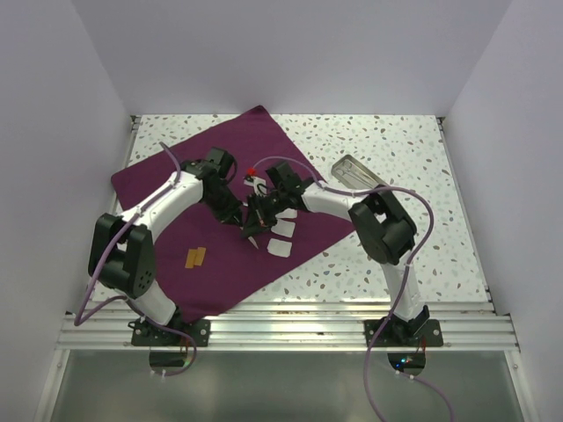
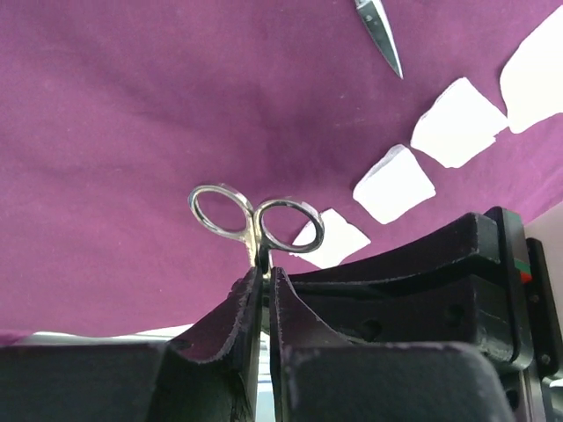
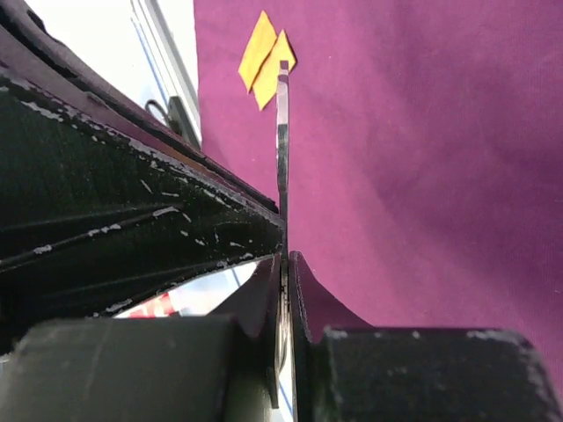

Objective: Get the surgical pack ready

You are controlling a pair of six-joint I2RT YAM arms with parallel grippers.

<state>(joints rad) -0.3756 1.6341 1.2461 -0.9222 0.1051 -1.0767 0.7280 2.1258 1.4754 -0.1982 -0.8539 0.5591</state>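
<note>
one overhead, two wrist close-ups on cloth (image 1: 237, 141)

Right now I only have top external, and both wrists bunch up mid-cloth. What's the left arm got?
Observer: Left gripper has its jaws shut on the shank of a ring-handled instrument; both rings stick out past the jaws.
Operator: And the right?
Observer: Right gripper has its jaws shut on a thin metal strip, seen edge-on. Can't tell if it's the same instrument.
Operator: Any other metal?
Observer: The left wrist view shows a pointed metal tip over the surgical pack, cut off by the top of the frame. Can't tell if it rests on the cloth.
</note>
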